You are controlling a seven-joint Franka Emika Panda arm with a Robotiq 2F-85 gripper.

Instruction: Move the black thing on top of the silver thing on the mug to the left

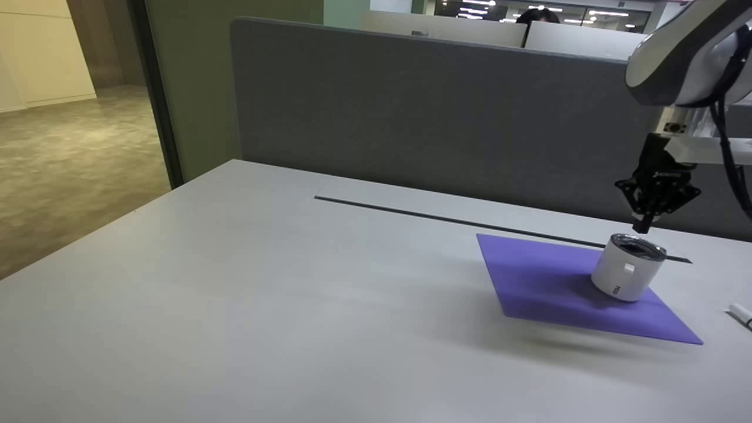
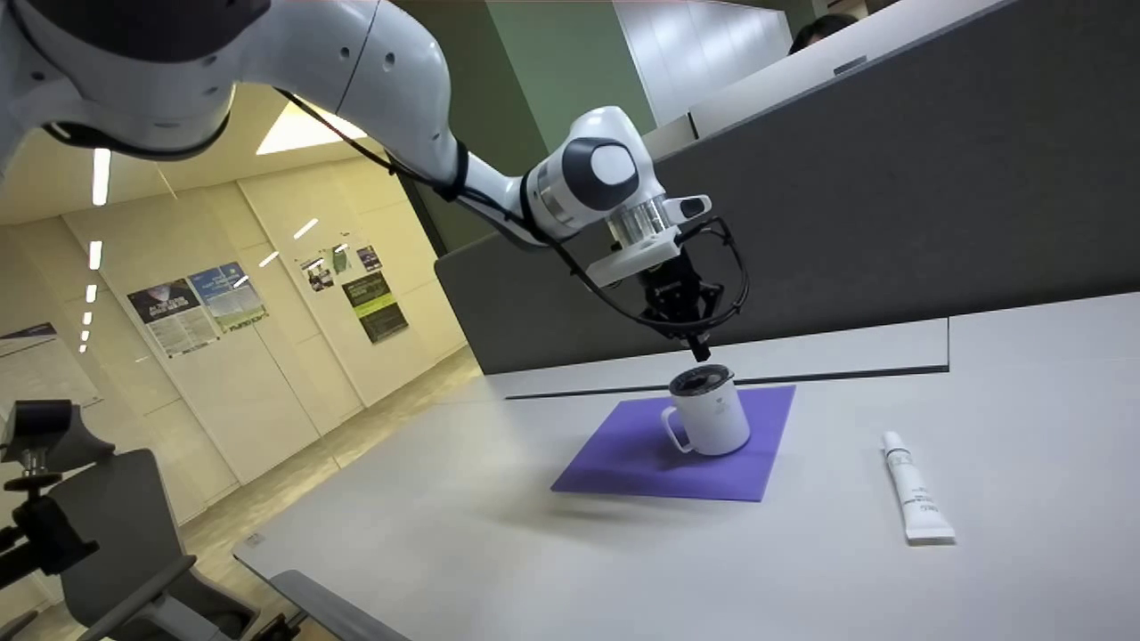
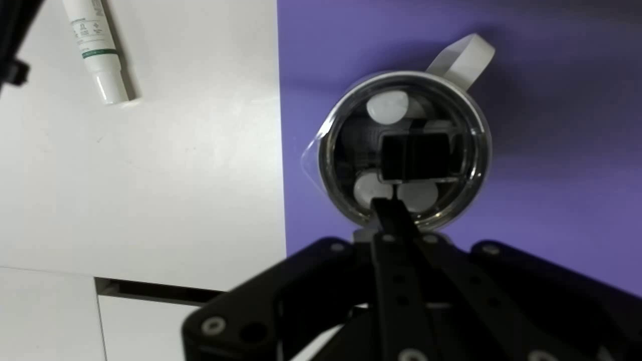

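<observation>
The whitish-grey mug stands upright on a purple mat in both exterior views. In the wrist view its handle points up and right. A clear lid with a shiny silvery rim covers it. A black rectangular piece sits on the lid, right of its middle; I take it as the black thing. No stick-like piece apart from my fingers shows. My black gripper points down just above the lid, fingertips together and nothing visible between them. In the wrist view the fingertips overlap the lid's lower edge.
The purple mat lies on the white table. A white tube lies beside the mat. A dark slot runs along the table's back, before a grey partition.
</observation>
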